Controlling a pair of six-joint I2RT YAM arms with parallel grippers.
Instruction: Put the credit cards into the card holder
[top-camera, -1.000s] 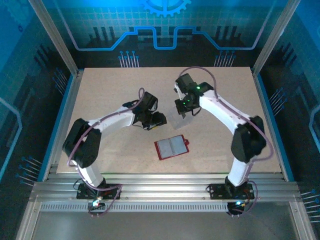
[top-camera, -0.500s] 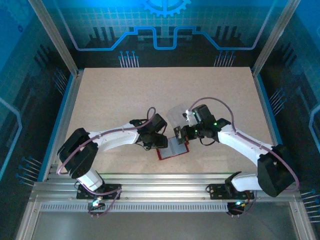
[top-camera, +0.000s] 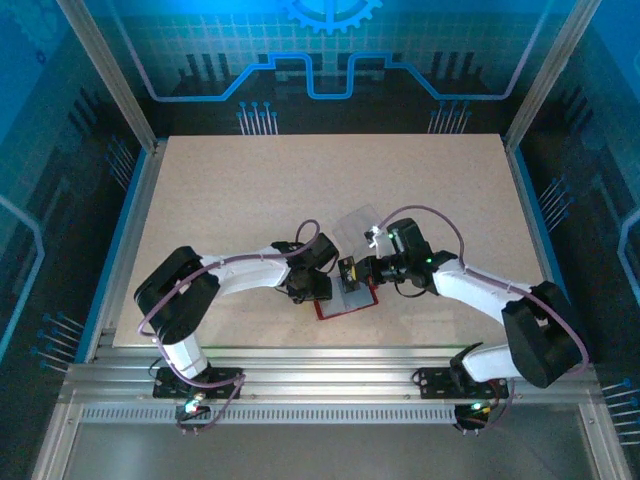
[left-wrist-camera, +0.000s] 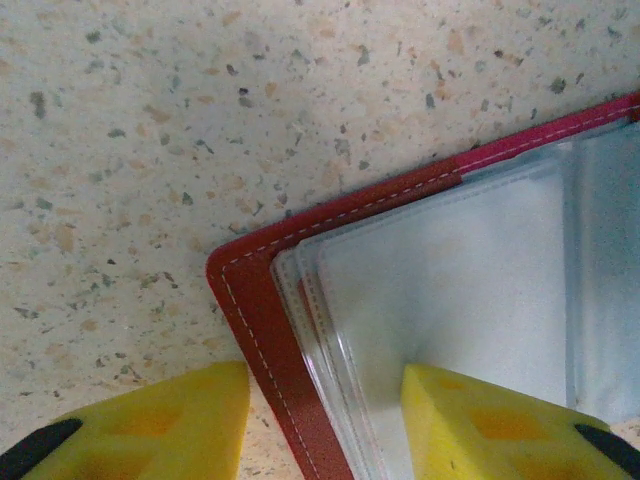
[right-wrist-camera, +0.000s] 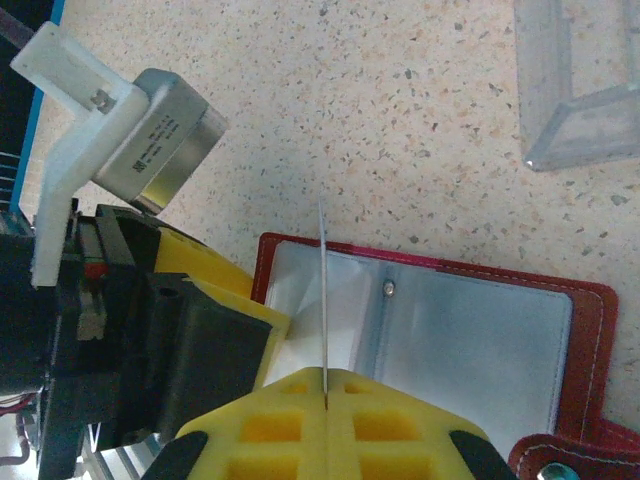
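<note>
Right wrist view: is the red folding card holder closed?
No, the red folding card holder lies open, pale grey pockets showing beneath the thin card pinched edge-on in the right gripper.

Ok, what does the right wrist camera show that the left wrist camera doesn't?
The right wrist view adds a credit card held edge-on in the shut right tool over the open card holder, plus the clear plastic box and the snap tab. The left wrist view adds the stacked pocket edges at the holder's corner, with the open left tool straddling the red border. Both share the card holder, the left tool's yellow fingers and the speckled table.
</note>
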